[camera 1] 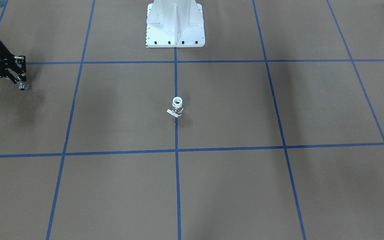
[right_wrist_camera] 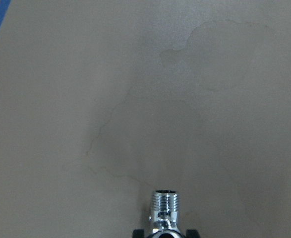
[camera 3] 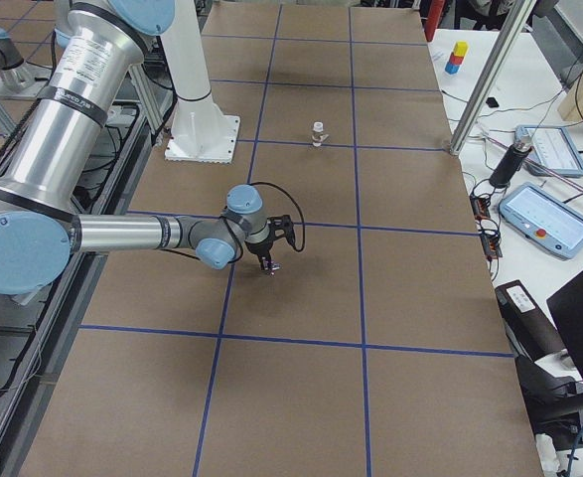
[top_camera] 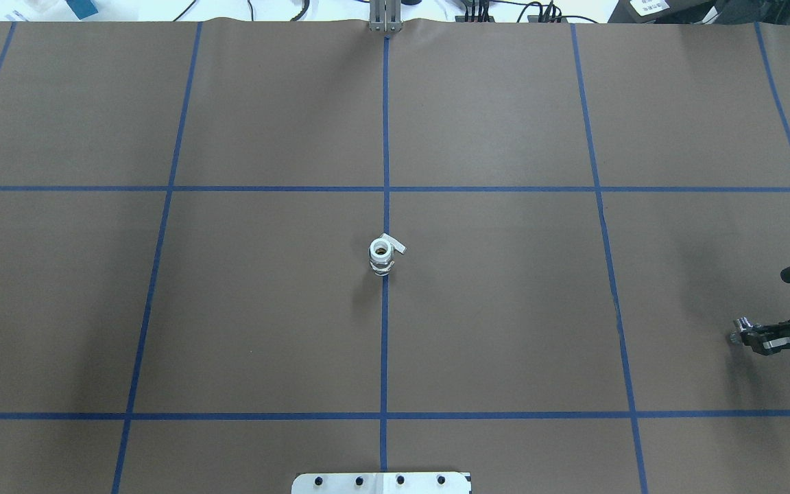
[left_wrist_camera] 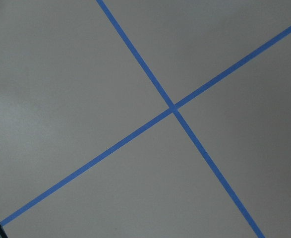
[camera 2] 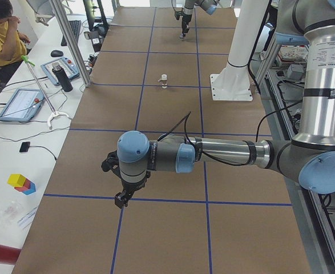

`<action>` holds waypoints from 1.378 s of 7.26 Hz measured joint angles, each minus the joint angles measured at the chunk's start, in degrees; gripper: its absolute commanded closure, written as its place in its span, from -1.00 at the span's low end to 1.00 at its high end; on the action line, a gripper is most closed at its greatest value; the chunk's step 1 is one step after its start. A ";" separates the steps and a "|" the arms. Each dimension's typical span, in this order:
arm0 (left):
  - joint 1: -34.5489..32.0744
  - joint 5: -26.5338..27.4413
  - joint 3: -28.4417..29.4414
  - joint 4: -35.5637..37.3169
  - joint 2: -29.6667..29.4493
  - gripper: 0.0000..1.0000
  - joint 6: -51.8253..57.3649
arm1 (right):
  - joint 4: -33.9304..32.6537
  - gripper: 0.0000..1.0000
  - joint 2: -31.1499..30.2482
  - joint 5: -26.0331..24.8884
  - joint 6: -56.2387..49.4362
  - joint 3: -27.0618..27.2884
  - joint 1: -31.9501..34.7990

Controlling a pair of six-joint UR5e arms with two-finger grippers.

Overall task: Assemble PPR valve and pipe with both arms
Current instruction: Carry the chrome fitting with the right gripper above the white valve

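The white PPR valve (camera 1: 177, 106) stands upright on the blue centre line in the middle of the table, ring end up and lever tab to one side; the overhead view shows the valve (top_camera: 382, 255) too. My right gripper (camera 1: 21, 82) hovers far off at the table's right end, shut on the chrome pipe (camera 1: 23, 87). In the right wrist view the pipe (right_wrist_camera: 164, 209) points its threaded end away from the fingers. My left gripper (camera 2: 122, 198) hangs over the table's left end, seen only from the side; I cannot tell if it is open or shut.
The white pedestal (camera 1: 175, 23) stands behind the valve on the robot's side. Blue tape lines (top_camera: 385, 137) divide the brown table. Along the far side are tablets (camera 3: 547, 216), a black bottle (camera 2: 65, 78), coloured blocks (camera 2: 21, 183) and a seated person (camera 2: 0, 34).
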 measured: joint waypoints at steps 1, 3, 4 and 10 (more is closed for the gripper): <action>0.01 0.00 -0.02 0.00 0.00 -1.00 0.00 | -0.01 1.00 0.22 0.01 0.00 0.08 0.03; 0.02 0.00 0.08 0.00 0.00 -1.00 -0.01 | -0.23 1.00 1.74 0.10 0.00 0.07 0.62; 0.01 0.00 0.11 0.00 0.00 -1.00 -0.05 | -0.67 1.00 3.49 0.06 0.00 -0.26 1.13; 0.06 0.00 0.49 0.00 -0.02 -1.00 -0.08 | -39.88 1.00 42.11 -4.02 6.80 -5.13 3.46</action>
